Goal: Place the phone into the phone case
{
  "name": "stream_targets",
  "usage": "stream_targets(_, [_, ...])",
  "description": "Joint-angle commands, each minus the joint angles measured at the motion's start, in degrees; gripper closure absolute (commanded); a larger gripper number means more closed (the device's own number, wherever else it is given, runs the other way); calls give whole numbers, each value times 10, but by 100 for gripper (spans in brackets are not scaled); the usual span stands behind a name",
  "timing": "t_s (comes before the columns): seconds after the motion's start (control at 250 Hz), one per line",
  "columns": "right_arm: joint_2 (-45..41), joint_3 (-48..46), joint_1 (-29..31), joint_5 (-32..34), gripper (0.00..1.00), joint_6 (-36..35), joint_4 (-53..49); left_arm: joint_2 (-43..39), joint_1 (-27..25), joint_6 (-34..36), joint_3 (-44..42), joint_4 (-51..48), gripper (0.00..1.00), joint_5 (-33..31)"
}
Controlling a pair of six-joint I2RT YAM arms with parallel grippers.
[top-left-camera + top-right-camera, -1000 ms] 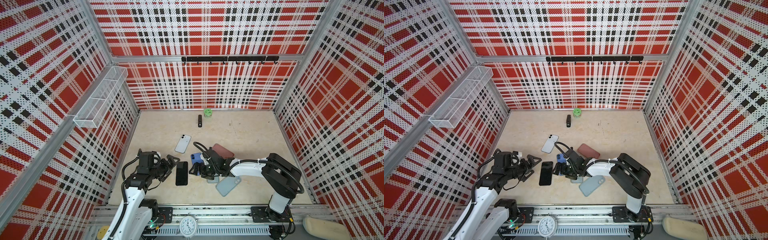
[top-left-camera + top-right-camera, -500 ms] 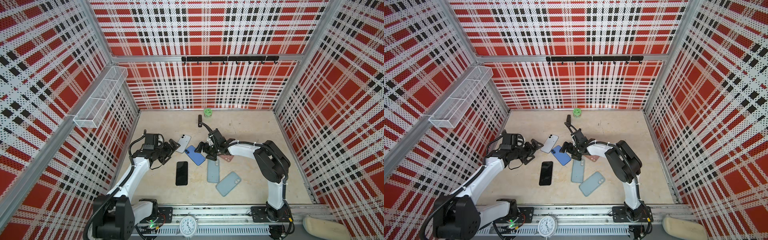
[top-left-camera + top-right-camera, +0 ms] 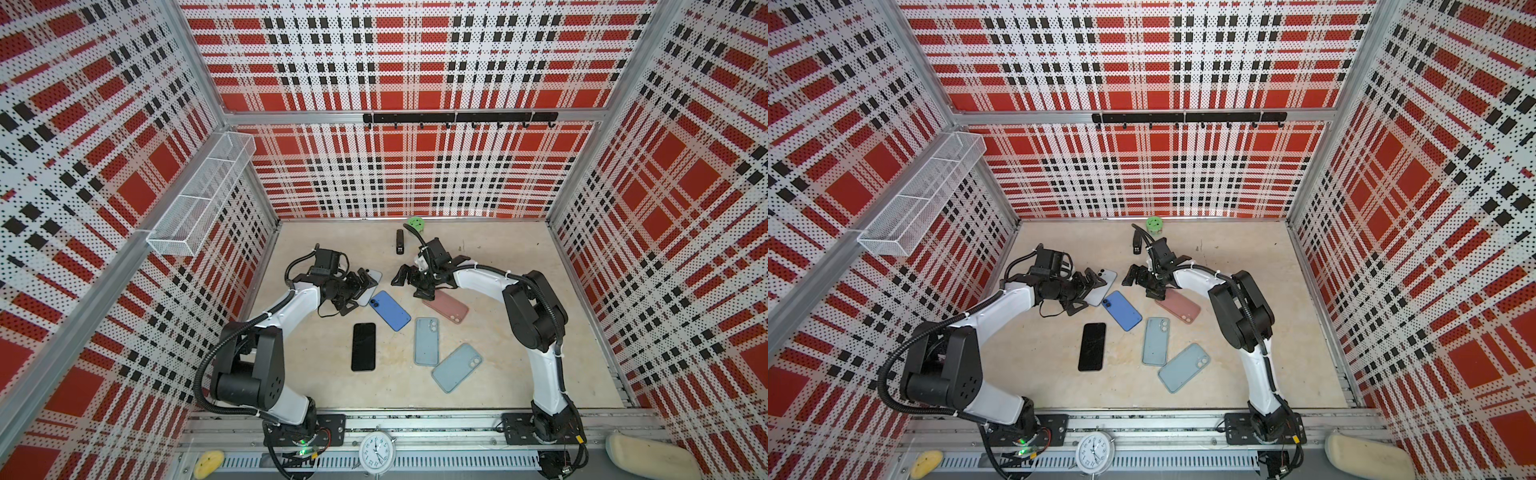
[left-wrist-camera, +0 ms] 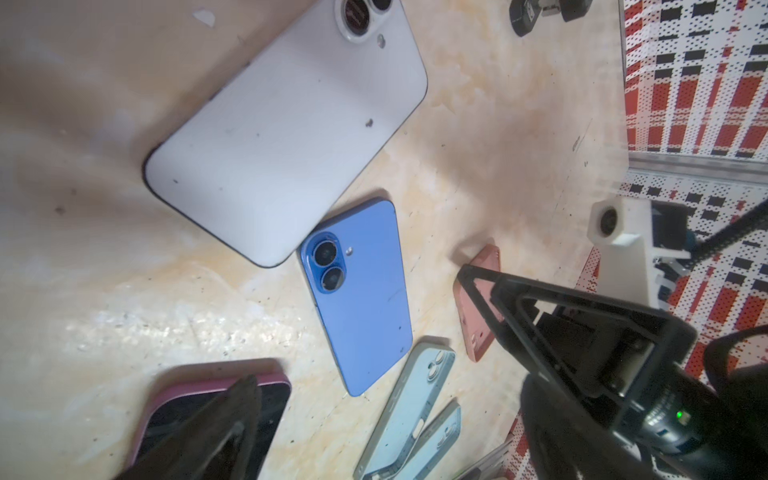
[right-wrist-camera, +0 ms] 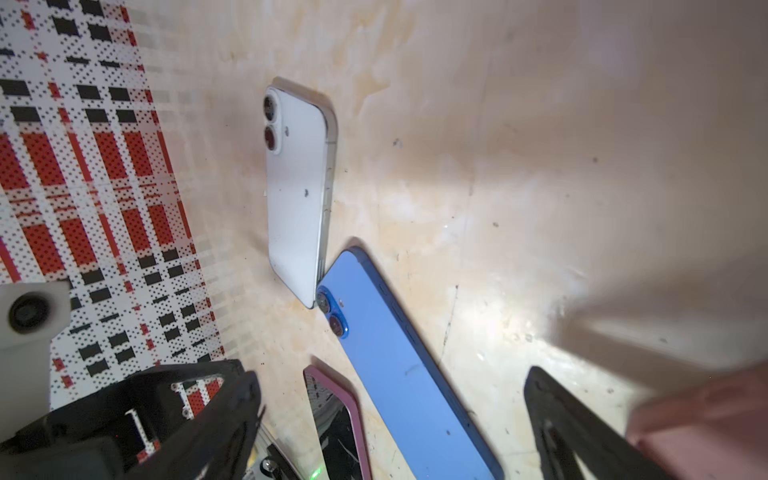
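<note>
Three phones lie on the table: a white phone (image 3: 372, 275) (image 4: 286, 137) (image 5: 297, 199), a blue phone (image 3: 390, 311) (image 3: 1122, 311) (image 4: 359, 299) (image 5: 407, 374) back up, and a pink-rimmed phone (image 3: 363, 346) (image 4: 208, 415) screen up. A pink phone case (image 3: 446, 305) (image 4: 478, 307) and two light blue phone cases (image 3: 427, 341) (image 3: 456, 368) lie to their right. My left gripper (image 3: 357, 286) (image 4: 356, 325) is open and empty, over the white phone's near end. My right gripper (image 3: 409, 282) (image 5: 390, 372) is open and empty, between the blue phone and the pink case.
A black stapler-like object (image 3: 400, 242) and a green round object (image 3: 414, 223) sit near the back wall. A wire basket (image 3: 203, 195) hangs on the left wall. A hook rail (image 3: 457, 118) runs along the back wall.
Both arms swung from the front of the table toward the back. The right gripper lifted away, uncovering the blue phone and cases. The left gripper came up to the white phone.
</note>
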Motion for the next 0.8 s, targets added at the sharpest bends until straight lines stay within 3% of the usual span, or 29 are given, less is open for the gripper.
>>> stream_targets(0.0, [42,54,-3,-22,0,-64,-19,-49,14,-40,-35,-3,0,-38])
stream_targets(0.288, [107,112,4,-59,0,-94,-12,-163,51,-24,-94,-50,0,-102])
stream_targets(0.796, [141,120,81,-68,0,-62,17,-234,107,17,-115,-84,1,-77])
